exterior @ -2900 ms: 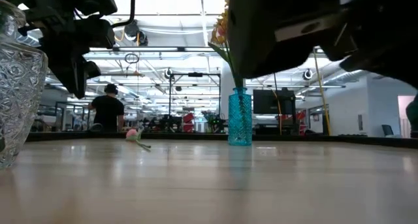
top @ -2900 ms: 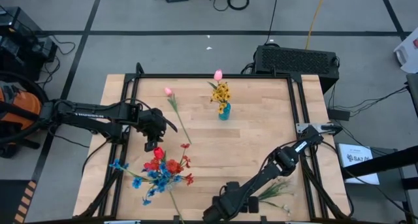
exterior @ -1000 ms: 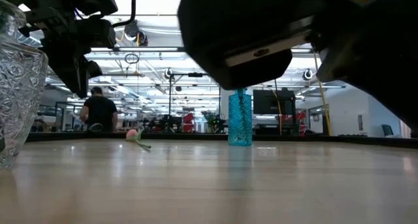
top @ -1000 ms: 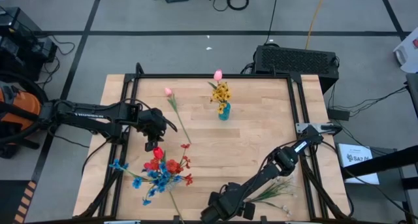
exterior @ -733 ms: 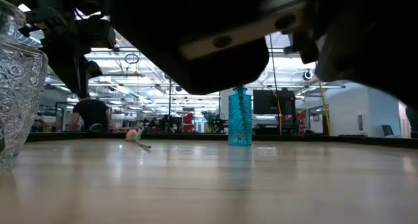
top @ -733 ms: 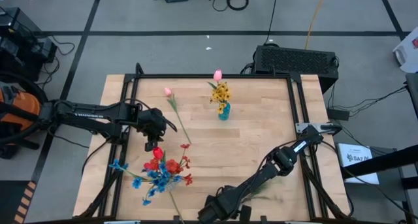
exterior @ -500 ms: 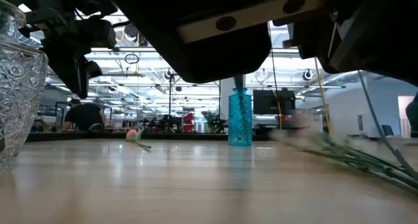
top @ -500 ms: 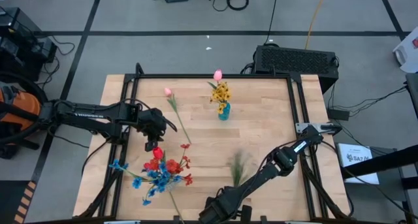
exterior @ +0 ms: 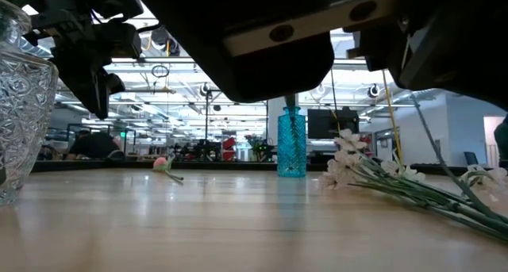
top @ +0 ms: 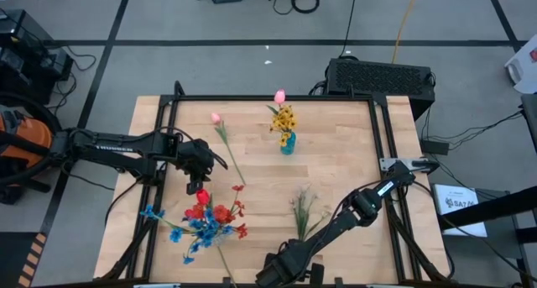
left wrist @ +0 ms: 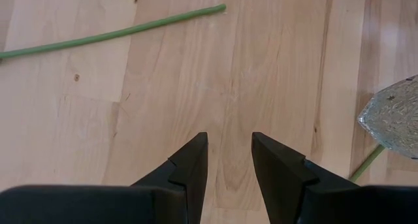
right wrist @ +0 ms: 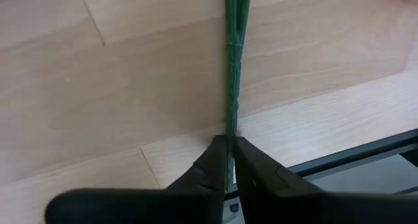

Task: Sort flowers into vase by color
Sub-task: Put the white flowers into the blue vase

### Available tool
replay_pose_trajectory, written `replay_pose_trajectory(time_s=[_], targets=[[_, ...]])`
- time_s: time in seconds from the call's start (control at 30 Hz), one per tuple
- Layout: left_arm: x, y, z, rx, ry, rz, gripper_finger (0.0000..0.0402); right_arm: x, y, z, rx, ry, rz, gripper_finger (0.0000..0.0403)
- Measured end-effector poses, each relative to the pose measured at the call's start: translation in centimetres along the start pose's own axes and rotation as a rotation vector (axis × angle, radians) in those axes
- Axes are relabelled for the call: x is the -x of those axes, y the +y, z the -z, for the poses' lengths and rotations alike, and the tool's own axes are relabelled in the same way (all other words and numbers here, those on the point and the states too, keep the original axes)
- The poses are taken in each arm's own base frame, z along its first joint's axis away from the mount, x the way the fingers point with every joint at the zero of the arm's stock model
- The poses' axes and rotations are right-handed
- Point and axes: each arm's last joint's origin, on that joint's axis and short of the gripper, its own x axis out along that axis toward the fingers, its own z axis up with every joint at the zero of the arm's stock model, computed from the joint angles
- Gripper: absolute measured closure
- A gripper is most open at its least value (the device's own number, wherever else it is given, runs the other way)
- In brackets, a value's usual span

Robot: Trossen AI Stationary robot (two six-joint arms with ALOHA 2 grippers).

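White flowers [exterior: 349, 162]: small pale blooms on thin green stems bundled together, lying flat on the table [top: 336, 166].
Right gripper [right wrist: 230, 160]: fingers pinched on the stem ends; blooms fan out well ahead of it.
Left gripper [left wrist: 230, 160]: waits over bare wood, fingers slightly apart, empty.
Change: a second ago the bunch lay beside the right arm; now swung toward table centre.
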Motion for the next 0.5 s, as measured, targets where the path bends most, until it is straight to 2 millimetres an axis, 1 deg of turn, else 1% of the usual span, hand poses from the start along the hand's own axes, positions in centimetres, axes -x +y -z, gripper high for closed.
replay_pose_trajectory(time_s=[0.1, 0.37, 0.5], targets=[[0.00, 0.00, 0.00, 0.000, 0.000, 0.000, 0.0277, -0.13, -0.01, 0.04, -0.004, -0.002, -0.002, 0.0368], [0.00, 0.00, 0.00, 0.000, 0.000, 0.000, 0.0277, -0.19, -0.10, 0.27, -0.006, 0.000, -0.015, 0.0370], [0.00, 0.00, 0.00, 0.000, 0.000, 0.000, 0.0277, -0.20, -0.13, 0.29, 0.012, -0.006, -0.021, 0.0393]])
